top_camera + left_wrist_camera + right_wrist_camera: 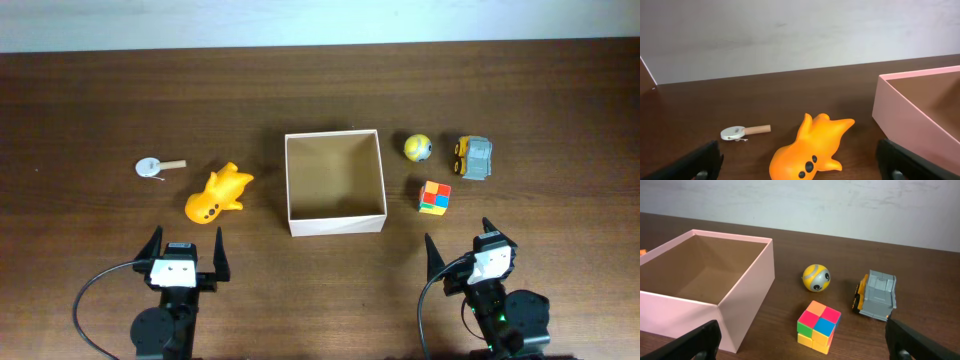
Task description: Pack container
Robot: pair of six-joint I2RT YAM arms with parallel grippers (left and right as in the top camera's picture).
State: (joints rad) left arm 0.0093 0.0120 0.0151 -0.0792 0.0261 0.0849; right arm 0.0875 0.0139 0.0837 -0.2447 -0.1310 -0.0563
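The container (288,180), a square pink-walled box with a tan inside, stands open and empty at the table's middle; it also shows in the left wrist view (900,112) and the right wrist view (747,287). An orange fish-like toy (217,193) (812,147) lies left of it. A yellow-grey ball (418,147) (816,277), a multicoloured cube (434,196) (819,326) and a grey-yellow toy truck (474,157) (876,295) lie right of it. My left gripper (185,250) (800,170) is open and empty near the front edge, just short of the orange toy. My right gripper (460,248) (805,350) is open and empty, just short of the cube.
A small white disc with a tan wooden handle (157,165) (742,131) lies at the left, beyond the orange toy. A pale wall runs along the table's far edge. Dark wooden table (100,100) all round.
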